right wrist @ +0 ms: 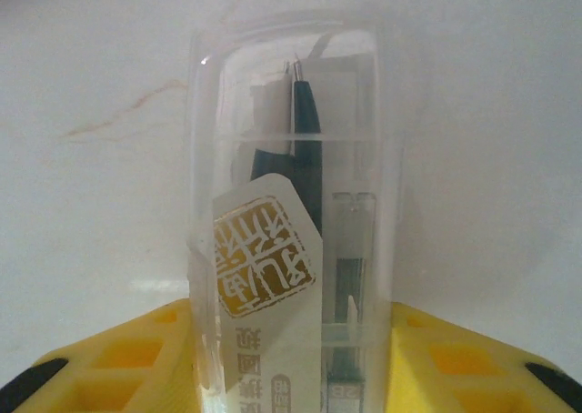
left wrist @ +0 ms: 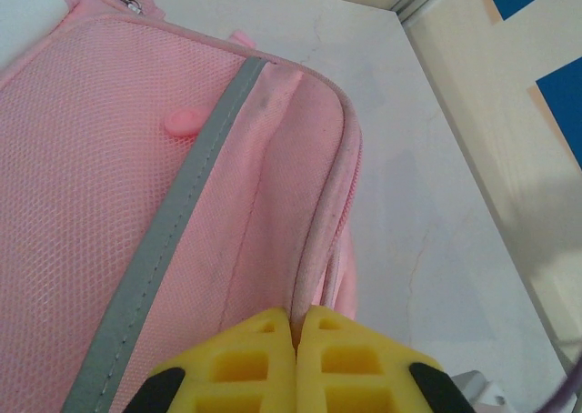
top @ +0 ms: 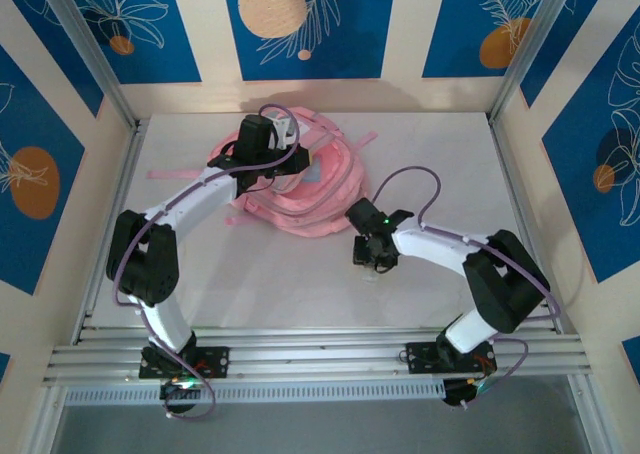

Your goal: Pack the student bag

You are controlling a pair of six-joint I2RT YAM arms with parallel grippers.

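The pink student bag [top: 300, 199] lies at the back middle of the table, its mesh panel and grey stripe [left wrist: 164, 240] close in the left wrist view. My left gripper [top: 283, 162] is shut on the piped rim of the student bag [left wrist: 318, 249], the yellow pads [left wrist: 255, 358] pinching the fabric edge. My right gripper [top: 375, 257] hangs over the table to the right of the bag. It is shut on a clear plastic case [right wrist: 291, 222] that holds a dark compass, a lead tube and a gold-stamped paper label.
White tabletop [top: 300, 284] lies between the bag and the arm bases. A metal rail [top: 320, 354] runs along the near edge. Patterned blue and cream walls [top: 50, 174] close in the left, back and right sides. A pink strap [top: 175, 173] trails left from the bag.
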